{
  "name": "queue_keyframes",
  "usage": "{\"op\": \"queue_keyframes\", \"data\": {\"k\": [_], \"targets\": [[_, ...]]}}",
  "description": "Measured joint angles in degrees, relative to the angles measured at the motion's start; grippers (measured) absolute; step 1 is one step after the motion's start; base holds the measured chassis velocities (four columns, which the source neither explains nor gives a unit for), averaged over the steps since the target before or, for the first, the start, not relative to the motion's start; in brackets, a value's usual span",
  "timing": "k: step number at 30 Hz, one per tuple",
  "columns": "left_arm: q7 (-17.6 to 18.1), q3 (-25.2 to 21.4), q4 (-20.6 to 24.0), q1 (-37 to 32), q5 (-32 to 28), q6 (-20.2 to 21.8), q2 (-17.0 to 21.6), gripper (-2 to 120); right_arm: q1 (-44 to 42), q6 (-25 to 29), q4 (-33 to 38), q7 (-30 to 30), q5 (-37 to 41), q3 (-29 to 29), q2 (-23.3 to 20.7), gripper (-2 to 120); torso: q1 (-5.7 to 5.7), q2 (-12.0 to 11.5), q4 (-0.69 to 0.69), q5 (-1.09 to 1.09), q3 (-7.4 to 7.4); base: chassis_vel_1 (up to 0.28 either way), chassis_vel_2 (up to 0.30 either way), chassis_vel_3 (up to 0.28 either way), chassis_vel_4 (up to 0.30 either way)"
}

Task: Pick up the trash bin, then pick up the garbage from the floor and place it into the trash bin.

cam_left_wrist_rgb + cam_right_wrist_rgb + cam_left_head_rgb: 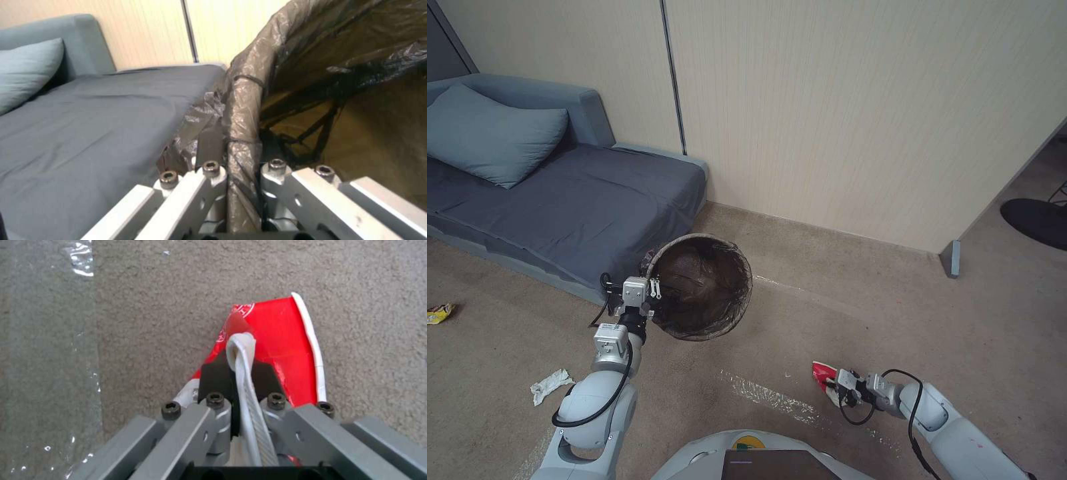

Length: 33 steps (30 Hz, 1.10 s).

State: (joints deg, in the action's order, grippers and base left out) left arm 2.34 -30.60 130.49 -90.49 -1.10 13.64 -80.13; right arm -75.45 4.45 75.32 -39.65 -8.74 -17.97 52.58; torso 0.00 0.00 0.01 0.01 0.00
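Right gripper [240, 373] clamping red cup [285, 350], left gripper [242, 156] clamping bin [707, 287], tan carpet [894, 307]

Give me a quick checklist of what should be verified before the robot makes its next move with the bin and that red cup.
1. Left gripper clamped on the trash bin rim: ok.
2. Bin mouth open, liner in place: ok.
3. Right gripper shut on the crumpled red-and-white cup: ok.
4. Cup lifted clear of the carpet: cannot tell.
5. Floor free of litter: not ok; white scrap and yellow wrapper remain.
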Motion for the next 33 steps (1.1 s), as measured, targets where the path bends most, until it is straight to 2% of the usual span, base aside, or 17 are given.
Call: {"op": "queue_keyframes", "data": {"k": [6, 10, 13, 15, 17, 18, 22, 24, 25, 26, 27, 33], "targets": [[0.0, 0.1, -0.1, 0.1, -0.1, 0.0, 0.0, 2, -2.1, -0.1, 3.5, 1.8, 0.5, -3.3, 0.9, 0, 0.00, 0.0, -0.01, -0.01, 0.00, 0.000, 0.000, 0.000, 0.000], [0.0, 0.0, -0.3, 0.1, -0.4, -0.1, 0.3, 2, -3.6, -0.2, 8.6, 3.1, 3.3, -7.7, 1.1, 0, 0.00, 0.0, -0.01, -0.02, 0.00, 0.000, 0.000, 0.000, 0.000], [0.0, 0.2, -0.5, 0.2, -0.8, 0.0, 0.4, 2, -6.0, -1.8, 17.3, 4.9, 8.2, -11.8, 0.7, 0, 0.00, 0.0, 0.01, -0.03, 0.00, 0.000, 0.000, 0.000, 0.000], [0.0, 0.2, -0.6, 0.2, -0.8, 0.1, 0.5, 2, -6.2, -2.1, 18.0, 5.1, 8.6, -12.1, 0.7, 0, 0.00, 0.0, 0.00, -0.04, 0.00, 0.000, 0.000, 0.000, 0.000], [0.0, 0.2, -0.7, 0.2, -1.2, 0.6, 0.6, 2, -7.9, -4.2, 24.8, 7.6, 12.3, -14.7, 1.2, 0, 0.00, 0.0, -0.02, -0.03, 0.00, 0.000, 0.000, 0.000, 0.000], [0.0, 0.2, -0.7, 0.2, -1.2, 0.6, 0.6, 2, -7.9, -4.2, 24.8, 7.6, 12.3, -14.7, 1.2, 0, 0.00, 0.0, -0.02, -0.03, 0.00, 0.000, 0.000, 0.000, 0.000], [0.0, 0.0, -0.9, 0.1, -2.3, 1.5, 0.9, 2, -8.7, -7.6, 33.7, 10.3, 17.5, -17.7, 2.3, 0, 0.00, 0.0, -0.01, -0.01, 0.00, 0.000, 0.000, 0.000, 0.000], [0.0, 0.0, -0.9, 0.1, -2.3, 1.5, 0.9, 2, -8.7, -7.6, 33.7, 10.3, 17.5, -17.7, 2.3, 0, 0.00, 0.0, -0.01, -0.01, 0.00, 0.000, 0.000, 0.000, 0.000], [0.0, 0.0, -1.1, 0.2, -2.5, 1.7, 0.9, 2, -8.7, -8.6, 36.4, 11.0, 19.2, -18.2, 2.4, 0, 0.00, 0.0, -0.01, -0.01, 0.00, 0.000, 0.000, 0.000, 0.000], [0.0, 0.2, -1.3, 0.2, -2.9, 2.3, 0.8, 2, -8.1, -11.6, 44.4, 13.7, 24.3, -18.2, 2.5, 0, 0.00, 0.0, 0.00, -0.02, 0.00, 0.000, 0.000, 0.000, 0.000], [0.0, 0.3, -1.4, 0.2, -2.9, 2.5, 0.8, 2, -7.9, -12.5, 46.5, 14.5, 25.8, -17.8, 2.7, 0, 0.00, 0.0, 0.00, -0.02, 0.00, 0.000, 0.000, 0.000, 0.000], [0.0, 0.6, -1.7, 0.4, -2.8, 3.5, 0.8, 2, -6.1, -15.7, 53.8, 17.1, 32.8, -16.5, 2.7, 0, 0.00, 0.0, -0.01, -0.02, 0.00, 0.000, 0.000, 0.000, 0.000]]}}
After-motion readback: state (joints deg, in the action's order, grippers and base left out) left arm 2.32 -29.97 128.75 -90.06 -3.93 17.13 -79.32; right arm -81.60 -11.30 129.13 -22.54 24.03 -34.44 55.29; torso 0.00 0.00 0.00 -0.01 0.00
